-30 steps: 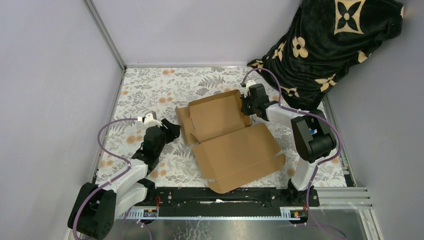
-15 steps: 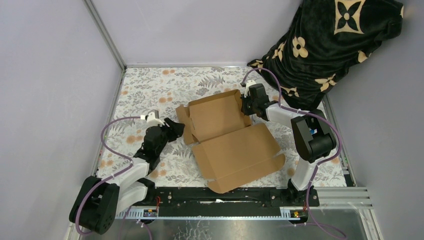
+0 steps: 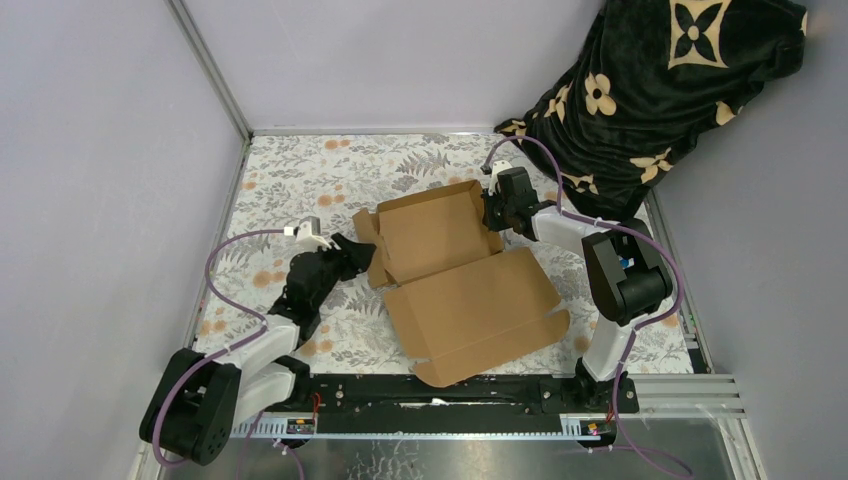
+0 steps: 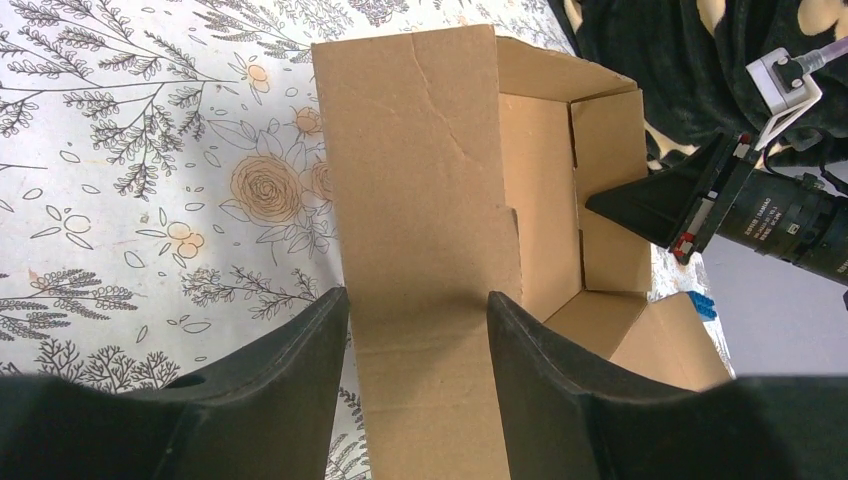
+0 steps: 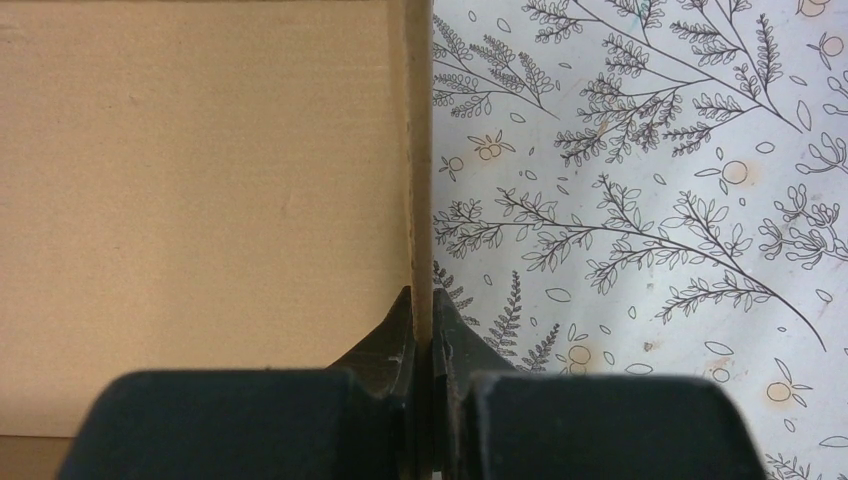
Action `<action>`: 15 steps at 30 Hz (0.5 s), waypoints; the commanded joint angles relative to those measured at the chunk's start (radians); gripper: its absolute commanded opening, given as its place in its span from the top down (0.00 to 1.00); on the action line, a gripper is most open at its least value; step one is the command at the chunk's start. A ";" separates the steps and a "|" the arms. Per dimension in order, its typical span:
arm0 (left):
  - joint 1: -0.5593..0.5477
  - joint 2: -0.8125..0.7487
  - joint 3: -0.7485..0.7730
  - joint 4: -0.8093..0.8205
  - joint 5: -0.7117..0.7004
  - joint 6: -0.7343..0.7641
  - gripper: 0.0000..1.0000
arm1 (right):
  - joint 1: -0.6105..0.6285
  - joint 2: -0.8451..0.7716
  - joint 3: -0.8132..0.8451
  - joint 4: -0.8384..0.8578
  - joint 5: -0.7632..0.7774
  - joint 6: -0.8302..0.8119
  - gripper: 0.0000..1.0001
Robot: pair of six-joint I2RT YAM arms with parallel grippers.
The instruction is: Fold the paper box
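Half-formed mailer, both arms engaged. The right jaws are closed tight on the top edge of the paper box's right-hand wall; the right wrist view shows the cardboard edge pinched between the two tips, with the inside of the box on one side and the printed counter on the other. The left jaws stand apart, one on each side of the left-hand flap, which runs lengthwise straight away from them; whether the tips press on its edges cannot be told. Outward from the jaws, the right arm reaches in from the far right and the left arm lies low across the counter from the near left. The box sits mid-counter between them. Its tray half is on the far side, with some walls partly raised. Its lid panel lies flat towards the arm bases. The tray's long axis runs across, from one pair of jaws to the other. The left flap is thus the part nearest the left arm and directly ahead of it, so turning it inward would probably fall to that arm while the right holds the opposite wall steady. A dark flowered blanket is heaped at the far right corner.
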 commanded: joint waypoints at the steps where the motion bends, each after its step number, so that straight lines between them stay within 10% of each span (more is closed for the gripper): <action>1: 0.007 0.028 0.007 0.103 0.042 -0.011 0.40 | 0.006 0.038 0.009 -0.100 -0.007 0.010 1.00; 15: -0.023 0.139 0.044 0.191 0.058 -0.026 0.41 | 0.022 0.052 0.025 -0.116 0.026 0.000 1.00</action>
